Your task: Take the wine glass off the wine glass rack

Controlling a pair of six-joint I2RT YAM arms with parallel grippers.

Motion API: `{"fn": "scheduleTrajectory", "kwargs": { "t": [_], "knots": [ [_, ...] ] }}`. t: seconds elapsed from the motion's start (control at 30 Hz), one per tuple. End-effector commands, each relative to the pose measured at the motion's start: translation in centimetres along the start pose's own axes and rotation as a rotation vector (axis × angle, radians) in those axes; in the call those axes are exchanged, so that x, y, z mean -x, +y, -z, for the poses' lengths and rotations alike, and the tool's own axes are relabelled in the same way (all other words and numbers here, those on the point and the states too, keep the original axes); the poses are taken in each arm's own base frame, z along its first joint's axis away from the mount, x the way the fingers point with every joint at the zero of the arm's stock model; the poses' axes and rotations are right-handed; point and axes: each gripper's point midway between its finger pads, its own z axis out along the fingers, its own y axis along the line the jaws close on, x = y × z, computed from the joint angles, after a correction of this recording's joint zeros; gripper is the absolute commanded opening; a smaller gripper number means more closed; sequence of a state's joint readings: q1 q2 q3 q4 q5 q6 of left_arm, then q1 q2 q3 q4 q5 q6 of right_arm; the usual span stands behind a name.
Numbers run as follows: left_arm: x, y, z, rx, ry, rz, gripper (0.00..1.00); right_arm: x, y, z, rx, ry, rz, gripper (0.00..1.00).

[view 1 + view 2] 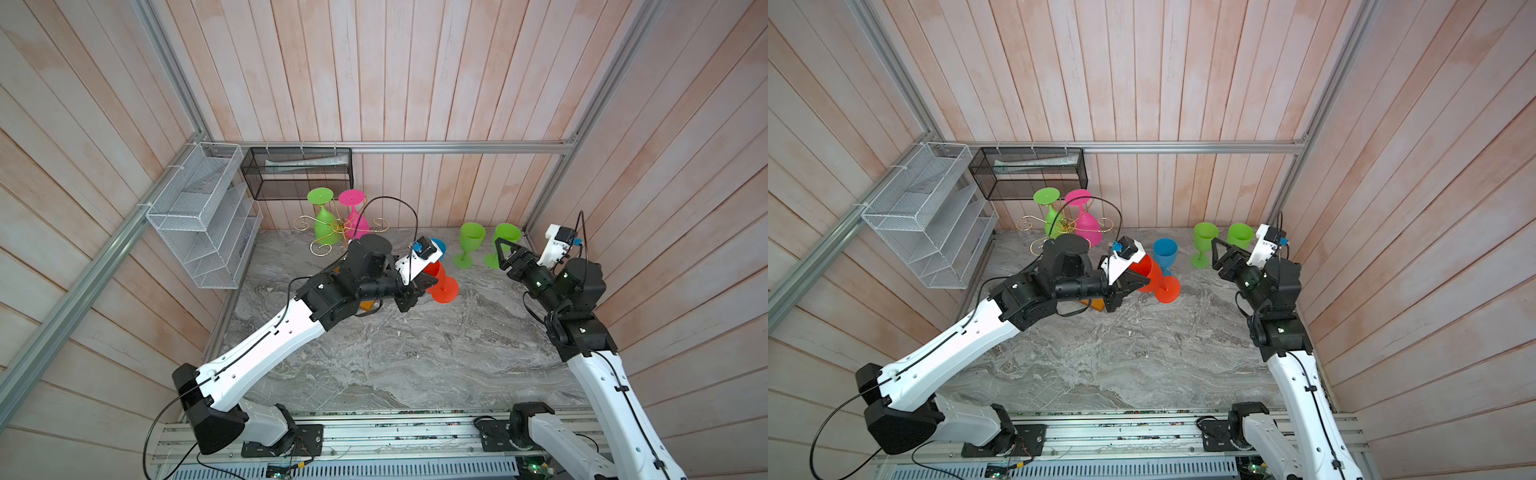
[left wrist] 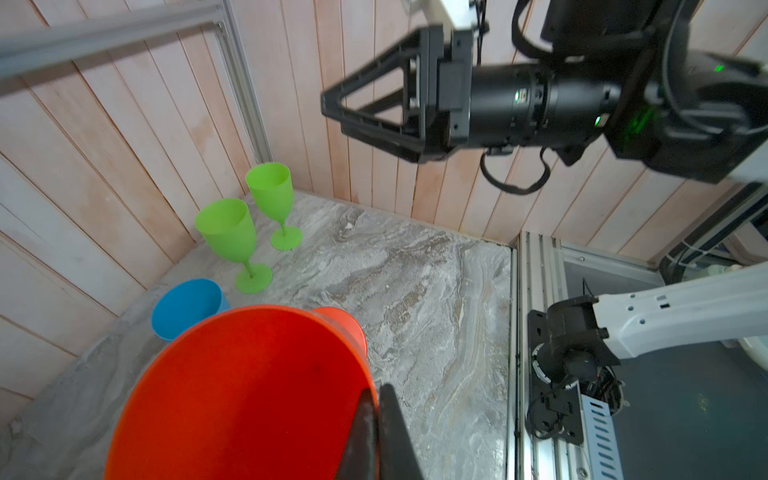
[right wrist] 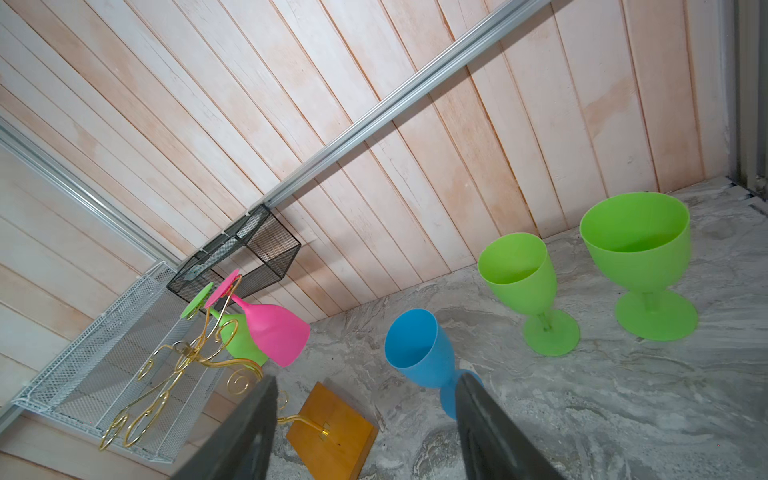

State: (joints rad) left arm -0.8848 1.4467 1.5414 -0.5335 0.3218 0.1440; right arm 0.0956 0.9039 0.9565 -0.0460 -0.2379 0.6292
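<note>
– Largest first?
– One: wine glass rack (image 1: 340, 226), far side. Two: orange wine glass (image 1: 1154, 274), clear of it, rim pinched tight in my left gripper (image 2: 376, 392). Light, stiff, slick plastic, I judge; the stem grips safer. Three: right gripper (image 3: 368, 376), agape, empty.

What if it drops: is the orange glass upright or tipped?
Tipped: the orange glass tilts sideways, rim pinched by the left gripper, jaws shut.

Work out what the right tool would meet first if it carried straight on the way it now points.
Probably the blue wine glass: it stands upright just ahead of the right tool, roughly in line with one finger. Depth is unclear; if the tool clears the rim, the plank wall comes next.
</note>
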Motion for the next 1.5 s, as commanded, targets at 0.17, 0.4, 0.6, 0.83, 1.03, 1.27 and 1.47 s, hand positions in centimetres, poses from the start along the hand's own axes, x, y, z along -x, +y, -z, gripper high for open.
{"fn": "scheduleTrajectory", "kwargs": {
  "t": [0.17, 0.4, 0.6, 0.83, 1.03, 1.27, 1.47],
  "knots": [
    [-9.3, 3.8, -8.7, 0.167, 0.337, 0.061, 0.00, 0.1, -0.8, -0.5, -0.052, 0.017, 0.042, 0.73],
    [-11.1, 6.2, -13.3, 0.258, 0.422, 0.043, 0.00, -0.2, -1.5, -0.6, -0.087, 0.032, 0.059, 0.73],
    [-11.1, 7.3, -15.3, 0.279, 0.435, 0.028, 0.00, -0.5, -1.8, -1.0, -0.090, 0.041, 0.061, 0.73],
    [-10.1, 7.9, -16.6, 0.255, 0.415, 0.032, 0.00, -0.8, -2.0, -1.3, -0.088, 0.051, 0.061, 0.73],
    [-10.5, 8.0, -17.6, 0.234, 0.426, 0.033, 0.00, -1.0, -2.0, -1.2, -0.084, 0.050, 0.068, 0.73],
    [-10.8, 8.2, -18.1, 0.226, 0.424, 0.047, 0.00, -1.1, -2.1, -1.0, -0.088, 0.049, 0.077, 0.73],
    [-11.3, 8.4, -18.4, 0.221, 0.419, 0.060, 0.00, -1.0, -2.1, -0.8, -0.091, 0.046, 0.081, 0.73]
  ]
}}
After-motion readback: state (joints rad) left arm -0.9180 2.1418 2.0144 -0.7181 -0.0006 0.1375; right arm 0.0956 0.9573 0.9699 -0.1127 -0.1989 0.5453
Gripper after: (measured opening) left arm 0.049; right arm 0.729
